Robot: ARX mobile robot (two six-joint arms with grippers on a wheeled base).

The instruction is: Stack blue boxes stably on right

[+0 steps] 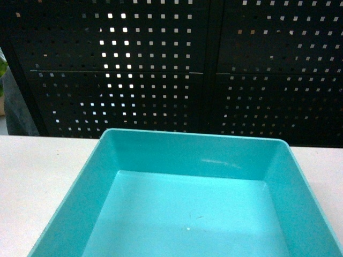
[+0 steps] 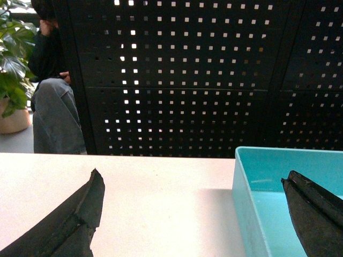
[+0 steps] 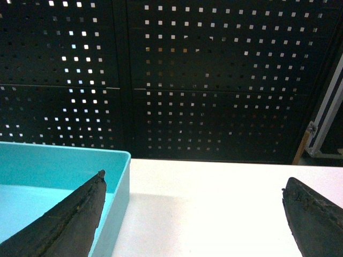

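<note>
A turquoise box [image 1: 187,155] sat on the white counter [image 1: 37,171], filling the lower middle of my head view, its near edge cut off by the bottom of the frame. It stood upright and open-topped, with nothing inside that I could see. Only one box showed in any view.

My left gripper [image 2: 193,214] was open, its dark fingers [image 2: 69,225] spread wide at the lower corners of the left wrist view. The left finger hung over bare counter at lower left; the right finger sat over the box's inside at lower right, so the box's left wall lay between them. Neither finger touched it.

My right gripper [image 3: 193,214] was open too, fingers [image 3: 69,219] far apart. In the right wrist view the box filled the lower left, with its right wall between the fingers, and bare counter lay to the lower right.

A black perforated panel [image 1: 161,64] stood behind the counter. At the upper left of the left wrist view a seated person [image 2: 51,101] and a potted plant [image 2: 13,69] showed past the panel's edge.
</note>
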